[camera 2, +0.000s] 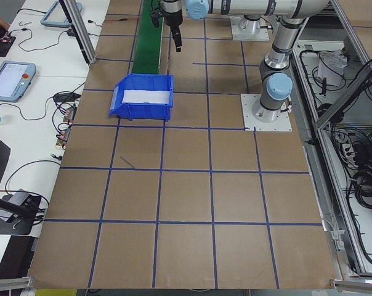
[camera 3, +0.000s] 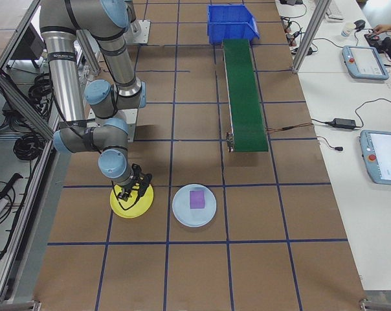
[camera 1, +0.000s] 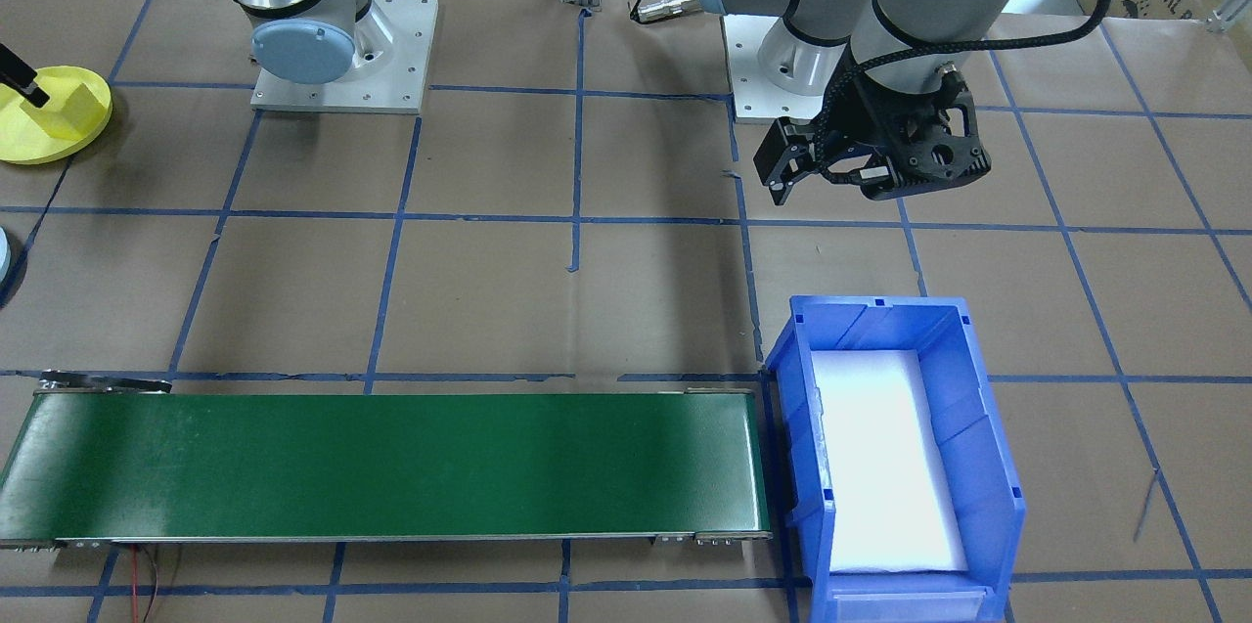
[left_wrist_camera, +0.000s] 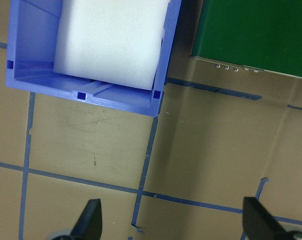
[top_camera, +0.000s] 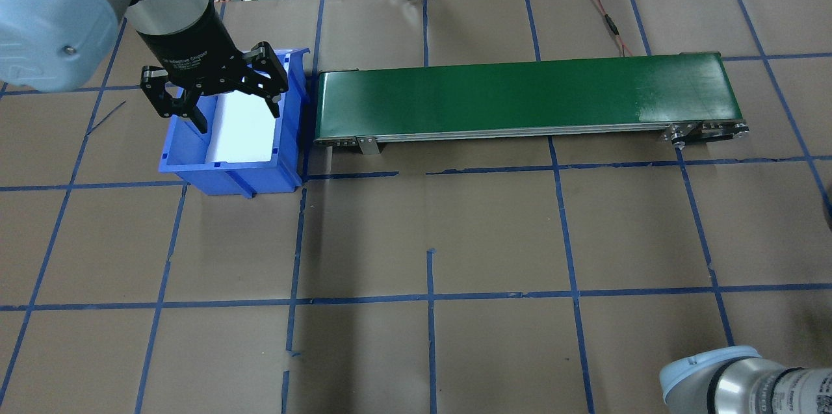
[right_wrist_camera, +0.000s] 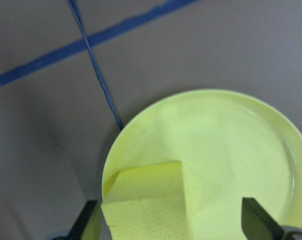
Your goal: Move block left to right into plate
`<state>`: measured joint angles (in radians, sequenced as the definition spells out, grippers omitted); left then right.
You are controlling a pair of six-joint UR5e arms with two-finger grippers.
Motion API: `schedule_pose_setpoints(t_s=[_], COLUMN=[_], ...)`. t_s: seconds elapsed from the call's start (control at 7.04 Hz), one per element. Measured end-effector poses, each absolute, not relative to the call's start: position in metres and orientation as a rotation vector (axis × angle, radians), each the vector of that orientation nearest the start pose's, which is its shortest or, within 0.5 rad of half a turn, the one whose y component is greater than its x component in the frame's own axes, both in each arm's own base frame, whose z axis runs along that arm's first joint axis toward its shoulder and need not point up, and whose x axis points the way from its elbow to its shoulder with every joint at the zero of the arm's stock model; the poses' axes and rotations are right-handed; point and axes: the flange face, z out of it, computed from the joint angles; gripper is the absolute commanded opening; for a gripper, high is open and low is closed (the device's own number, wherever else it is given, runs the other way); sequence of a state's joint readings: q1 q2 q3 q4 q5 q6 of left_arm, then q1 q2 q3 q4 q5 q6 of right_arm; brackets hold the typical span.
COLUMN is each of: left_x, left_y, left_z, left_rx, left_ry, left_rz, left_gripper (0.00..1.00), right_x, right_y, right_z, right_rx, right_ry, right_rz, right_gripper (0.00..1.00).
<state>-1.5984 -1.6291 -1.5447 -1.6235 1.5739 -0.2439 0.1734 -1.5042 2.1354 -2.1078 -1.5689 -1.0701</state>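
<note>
A yellow block (right_wrist_camera: 151,207) lies on the yellow plate (right_wrist_camera: 241,150), near its rim. My right gripper (right_wrist_camera: 173,222) hangs open just over it; its fingers stand wide apart, one beside the block's edge and the other well clear. The same plate (camera 1: 29,139) with the block (camera 1: 76,105) sits at the table's end, with one black finger (camera 1: 20,80) over it. From the right side, this gripper (camera 3: 132,192) sits low over the plate (camera 3: 121,205). My left gripper (top_camera: 237,114) hovers open and holds nothing above the table beside the blue bin (top_camera: 195,170).
A light blue plate (camera 3: 182,214) carrying a purple block (camera 3: 197,199) sits beside the yellow one. The green conveyor belt (top_camera: 520,95) runs from the blue bin (camera 1: 812,467), which has white foam inside. Blue tape lines grid the brown table.
</note>
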Motion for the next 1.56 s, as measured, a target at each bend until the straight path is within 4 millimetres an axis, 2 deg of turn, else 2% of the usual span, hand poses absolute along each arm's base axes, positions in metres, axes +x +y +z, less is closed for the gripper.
schedule_pose_setpoints(t_s=[0.14,0.28,0.43,0.57,0.71,0.85,0.99,1.14,1.42,1.56], left_x=[-0.147,-0.147,-0.147,-0.147,-0.147,-0.146,-0.146,-0.146,-0.145,-0.145], left_y=[-0.504,-0.504,-0.504,-0.504,-0.504,-0.504,-0.504,-0.504,-0.504,-0.504], left_z=[0.466,0.466,0.466,0.466,0.467,0.466,0.466,0.466,0.466,0.466], left_rx=[-0.337,-0.337,-0.337,-0.337,-0.337,-0.338,-0.338,-0.339,-0.339,-0.34], left_ry=[3.106,3.106,3.106,3.106,3.106,3.106,3.106,3.106,3.106,3.106], left_rz=[0.13,0.13,0.13,0.13,0.13,0.131,0.131,0.132,0.132,0.132], left_gripper=[1.0,1.0,1.0,1.0,1.0,1.0,1.0,1.0,1.0,1.0], right_x=[-0.388,-0.354,-0.311,-0.259,-0.197,-0.13,-0.073,-0.028,0.071,0.106], right_y=[-0.246,-0.3,-0.358,-0.413,-0.457,-0.485,-0.501,-0.507,-0.507,-0.506], right_z=[0.272,0.307,0.349,0.4,0.451,0.498,0.535,0.554,0.558,0.546], right_rx=[0.417,0.254,0.036,-0.142,-0.177,-0.138,-0.134,-0.143,-0.1,-0.022], right_ry=[3.081,3.165,3.228,3.263,3.269,3.256,3.23,3.189,3.126,3.107], right_rz=[0.042,0.046,0.037,-0.004,-0.038,-0.053,-0.051,-0.036,-0.003,0.035], right_gripper=[1.0,1.0,1.0,1.0,1.0,1.0,1.0,1.0,1.0,1.0])
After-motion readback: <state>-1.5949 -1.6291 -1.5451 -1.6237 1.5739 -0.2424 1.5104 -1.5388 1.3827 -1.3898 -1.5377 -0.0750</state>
